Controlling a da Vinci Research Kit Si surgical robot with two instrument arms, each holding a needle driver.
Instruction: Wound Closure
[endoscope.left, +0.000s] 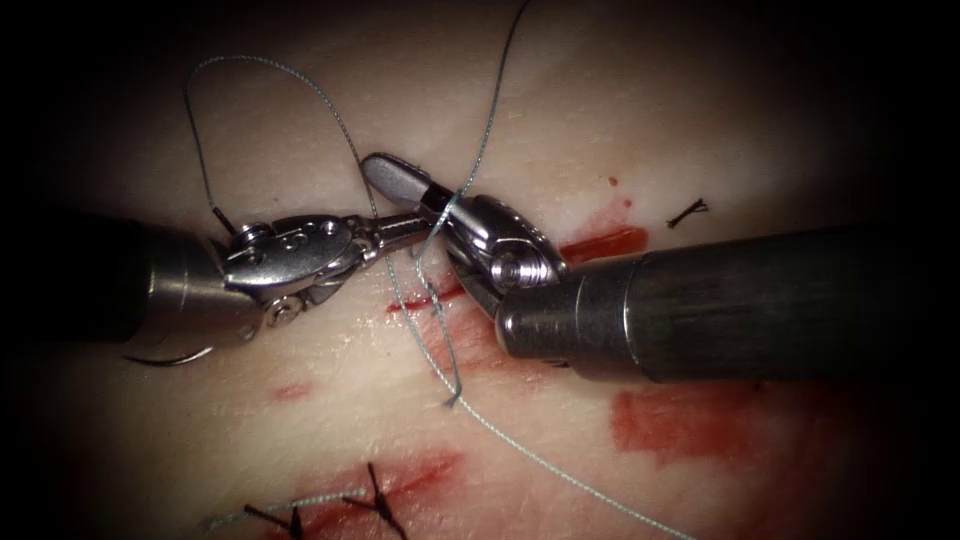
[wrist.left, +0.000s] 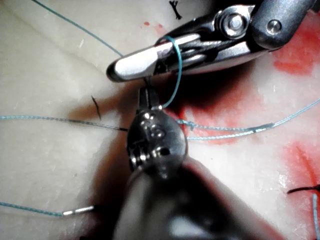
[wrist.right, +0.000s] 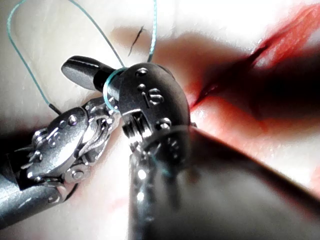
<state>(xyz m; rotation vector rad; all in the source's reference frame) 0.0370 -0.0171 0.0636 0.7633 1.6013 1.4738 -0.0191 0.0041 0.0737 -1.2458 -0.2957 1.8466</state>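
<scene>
The tissue (endoscope.left: 300, 440) has a red cut (endoscope.left: 600, 245) running under the tools. My left tool (endoscope.left: 398, 225) comes in from the left with its jaws shut on the teal thread (endoscope.left: 330, 105) just beside the right tool's jaws. In the left wrist view the left tool (wrist.left: 146, 96) grips the thread (wrist.left: 175, 75) where it comes off the right tool. The right tool (endoscope.left: 385, 172) points up and left, shut and holding nothing, with a turn of thread wound around its jaws. The curved needle (endoscope.left: 170, 358) lies free on the tissue left of the cut, below the left tool's shaft.
Dark earlier stitches (endoscope.left: 375, 500) sit near the bottom edge. A short cut end of thread (endoscope.left: 688, 210) lies right of the cut. Red fluid (endoscope.left: 690, 420) stains the tissue below the right shaft. Slack thread trails to the lower right (endoscope.left: 560, 470).
</scene>
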